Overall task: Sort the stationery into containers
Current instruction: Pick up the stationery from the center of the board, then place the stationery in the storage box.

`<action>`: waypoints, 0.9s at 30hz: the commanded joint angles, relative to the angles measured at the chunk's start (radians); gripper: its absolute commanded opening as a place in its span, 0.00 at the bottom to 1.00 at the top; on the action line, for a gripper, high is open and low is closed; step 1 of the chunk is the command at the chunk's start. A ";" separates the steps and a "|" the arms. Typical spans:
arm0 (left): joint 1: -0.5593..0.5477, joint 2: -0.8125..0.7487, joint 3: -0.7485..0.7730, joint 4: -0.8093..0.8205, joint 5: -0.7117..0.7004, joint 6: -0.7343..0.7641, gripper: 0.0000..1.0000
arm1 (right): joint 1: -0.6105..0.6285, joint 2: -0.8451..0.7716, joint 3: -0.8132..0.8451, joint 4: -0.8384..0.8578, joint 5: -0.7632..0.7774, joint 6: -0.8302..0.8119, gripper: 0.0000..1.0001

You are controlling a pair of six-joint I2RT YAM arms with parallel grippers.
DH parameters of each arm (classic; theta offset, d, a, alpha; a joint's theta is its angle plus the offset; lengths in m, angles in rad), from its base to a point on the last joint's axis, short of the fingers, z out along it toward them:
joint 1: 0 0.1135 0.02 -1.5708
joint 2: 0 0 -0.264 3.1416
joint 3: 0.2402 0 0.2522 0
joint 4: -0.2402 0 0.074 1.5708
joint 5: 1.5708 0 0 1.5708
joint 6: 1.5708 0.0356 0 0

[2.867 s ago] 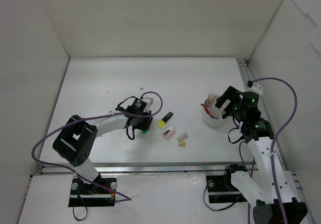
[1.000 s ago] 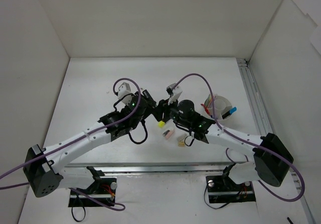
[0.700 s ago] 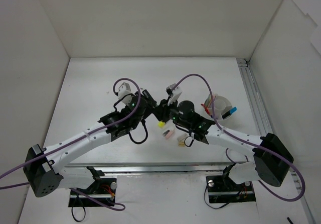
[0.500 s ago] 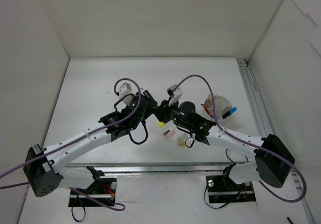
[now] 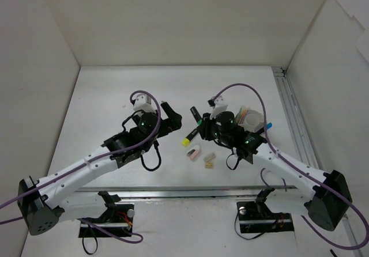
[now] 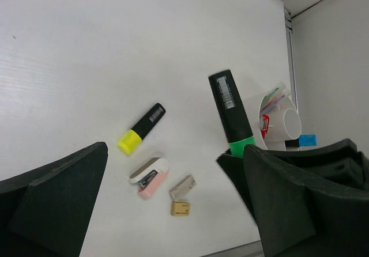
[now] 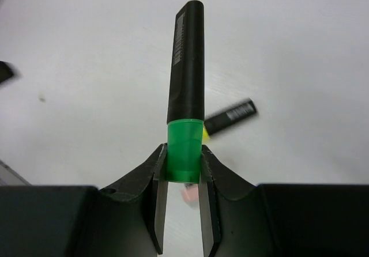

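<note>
Hold the right tool (image 7: 183, 166) clamped on the green highlighter (image 7: 185, 84) by its cap, clear above the tabletop (image 5: 115, 95) — no slackening. Steer clear of the left tool (image 6: 174, 153), spread wide and empty. Pass over the yellow highlighter (image 6: 141, 128) and pink stapler (image 6: 150, 176). Lower barrel-first into the white tub (image 6: 262, 104) — pens already inside.

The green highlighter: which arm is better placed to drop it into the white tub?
Right. The right gripper holds the green highlighter near the white tub; the left gripper is open and empty.
</note>
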 commanded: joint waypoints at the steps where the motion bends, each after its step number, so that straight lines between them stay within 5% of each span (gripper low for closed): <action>1: -0.004 -0.088 0.034 0.009 -0.084 0.196 1.00 | -0.075 -0.039 0.193 -0.509 0.087 0.045 0.00; 7: 0.028 -0.115 0.021 0.050 -0.019 0.465 1.00 | -0.225 -0.120 0.410 -1.049 0.122 0.068 0.00; 13: 0.049 -0.067 0.032 0.007 -0.010 0.495 1.00 | -0.400 -0.114 0.504 -1.349 0.206 0.083 0.00; 21: 0.140 -0.016 0.012 -0.019 0.201 0.520 1.00 | -0.607 -0.026 0.494 -1.366 0.140 0.000 0.00; 27: 0.190 0.010 -0.031 0.033 0.337 0.525 1.00 | -0.736 0.062 0.494 -1.225 -0.040 -0.037 0.00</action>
